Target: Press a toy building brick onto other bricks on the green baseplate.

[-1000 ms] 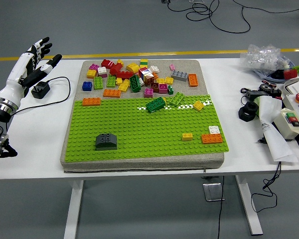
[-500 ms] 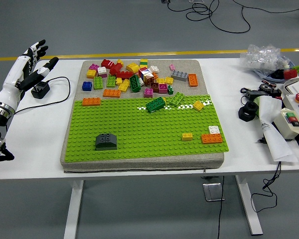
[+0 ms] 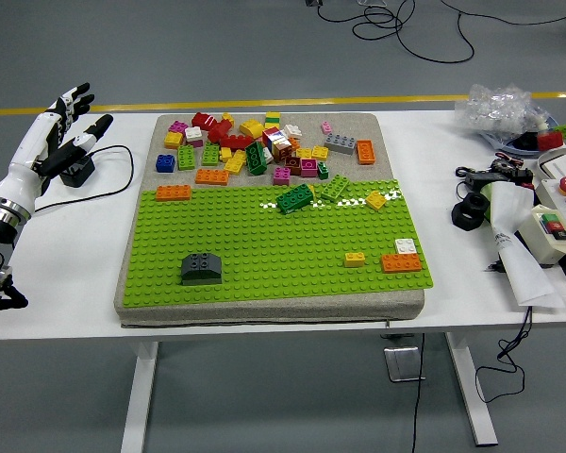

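Observation:
The green baseplate (image 3: 264, 245) lies on a grey pad in the middle of the table. On it stand a dark grey brick (image 3: 200, 268) at the front left, a small yellow brick (image 3: 355, 260) and an orange brick (image 3: 401, 262) with a white one behind it at the right. A pile of loose coloured bricks (image 3: 255, 142) covers the pad behind the plate. My left hand (image 3: 64, 121) hovers over the table's far left, fingers spread and empty, well away from the plate.
A black power adapter (image 3: 76, 170) with its cable lies under my left hand. At the right edge sit a control box with buttons (image 3: 557, 222), white paper, black parts (image 3: 481, 193) and a plastic bag (image 3: 505, 109).
My left hand has stayed in about the same place, its fingers still spread. The bricks have not moved.

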